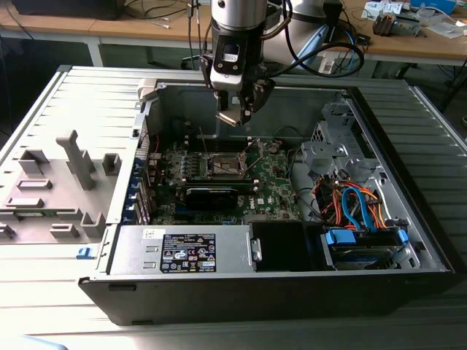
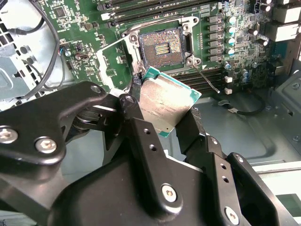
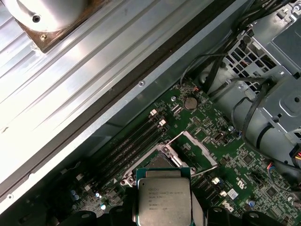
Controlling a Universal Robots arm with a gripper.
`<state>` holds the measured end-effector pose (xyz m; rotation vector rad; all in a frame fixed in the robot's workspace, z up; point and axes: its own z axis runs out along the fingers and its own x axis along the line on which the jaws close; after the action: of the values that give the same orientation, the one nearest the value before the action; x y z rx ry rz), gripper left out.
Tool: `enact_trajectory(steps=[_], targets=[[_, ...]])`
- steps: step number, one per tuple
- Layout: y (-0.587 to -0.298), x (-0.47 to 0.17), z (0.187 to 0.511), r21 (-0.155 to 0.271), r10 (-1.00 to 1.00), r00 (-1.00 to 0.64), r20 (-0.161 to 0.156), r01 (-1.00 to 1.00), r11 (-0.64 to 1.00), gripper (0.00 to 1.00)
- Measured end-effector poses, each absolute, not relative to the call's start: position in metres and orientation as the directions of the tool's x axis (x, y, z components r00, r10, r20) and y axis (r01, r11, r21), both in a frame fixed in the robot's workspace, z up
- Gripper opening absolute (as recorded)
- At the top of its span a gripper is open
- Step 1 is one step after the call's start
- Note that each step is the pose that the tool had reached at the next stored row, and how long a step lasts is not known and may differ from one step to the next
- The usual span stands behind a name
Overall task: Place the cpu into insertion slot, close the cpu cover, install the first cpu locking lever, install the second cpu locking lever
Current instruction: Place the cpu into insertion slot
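Observation:
My gripper (image 1: 236, 109) hangs inside the open computer case, shut on the cpu (image 1: 228, 117), a flat square chip with a silvery face. In the second wrist view the cpu (image 2: 165, 102) sits tilted between the two black fingers (image 2: 136, 123), above and short of the insertion slot (image 2: 162, 47). The slot lies open, its dark pin field bare. The cpu cover (image 2: 114, 62) stands swung up beside it. One thin locking lever (image 2: 206, 76) sticks out loose from the slot's corner; another (image 2: 151, 23) runs along its far side. In the first wrist view the cpu (image 3: 164, 200) overlaps the slot (image 3: 157, 162).
The green motherboard (image 1: 273, 182) lies on the case floor with black memory slots (image 2: 141, 9) near the socket. A drive cage with orange and blue cables (image 1: 357, 204) fills the exterior view's right. The power supply (image 1: 186, 251) sits at the front. A grey fixture (image 1: 69, 171) stands on the exterior view's left.

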<state>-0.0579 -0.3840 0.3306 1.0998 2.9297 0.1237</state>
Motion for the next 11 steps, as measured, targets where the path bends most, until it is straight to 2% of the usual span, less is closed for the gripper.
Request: enact_trajectory(steps=[11], targets=[[-0.3841,-0.0579,0.3306,0.077,0.663,-0.748,0.019,0.663,0.745,0.55]])
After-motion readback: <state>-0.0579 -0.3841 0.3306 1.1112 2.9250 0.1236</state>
